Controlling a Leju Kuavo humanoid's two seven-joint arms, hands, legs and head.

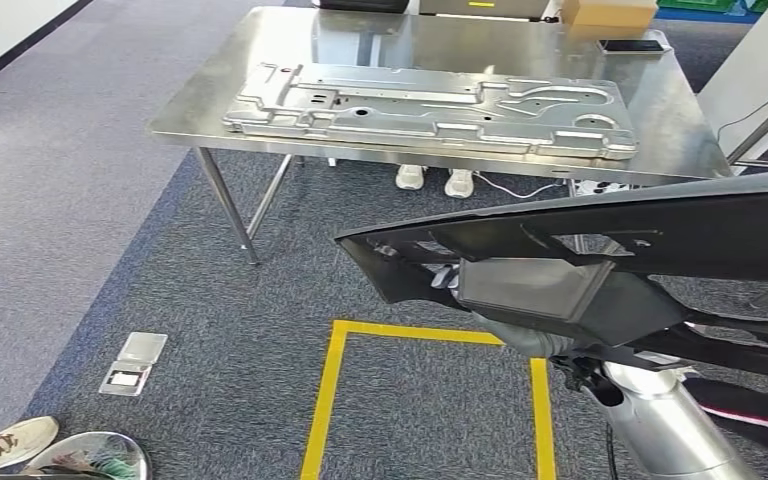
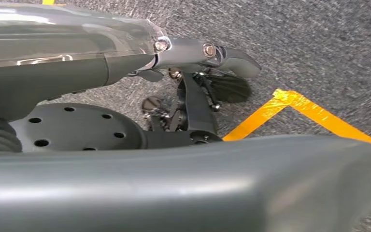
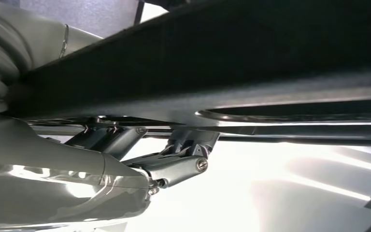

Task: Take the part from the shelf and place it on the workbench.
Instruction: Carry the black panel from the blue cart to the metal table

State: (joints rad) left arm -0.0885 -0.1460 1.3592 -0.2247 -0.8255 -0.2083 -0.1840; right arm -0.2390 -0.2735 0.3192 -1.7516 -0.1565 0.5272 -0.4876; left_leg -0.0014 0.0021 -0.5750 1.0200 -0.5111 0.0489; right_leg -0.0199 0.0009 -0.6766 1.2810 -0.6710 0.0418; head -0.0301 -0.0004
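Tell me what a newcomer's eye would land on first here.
First, the long black plastic part carried low in the foreground of the head view, with the right hand gripping it from beneath. Next, the steel workbench ahead, bearing a large stamped metal panel, and the yellow tape outline on the carpet before it.
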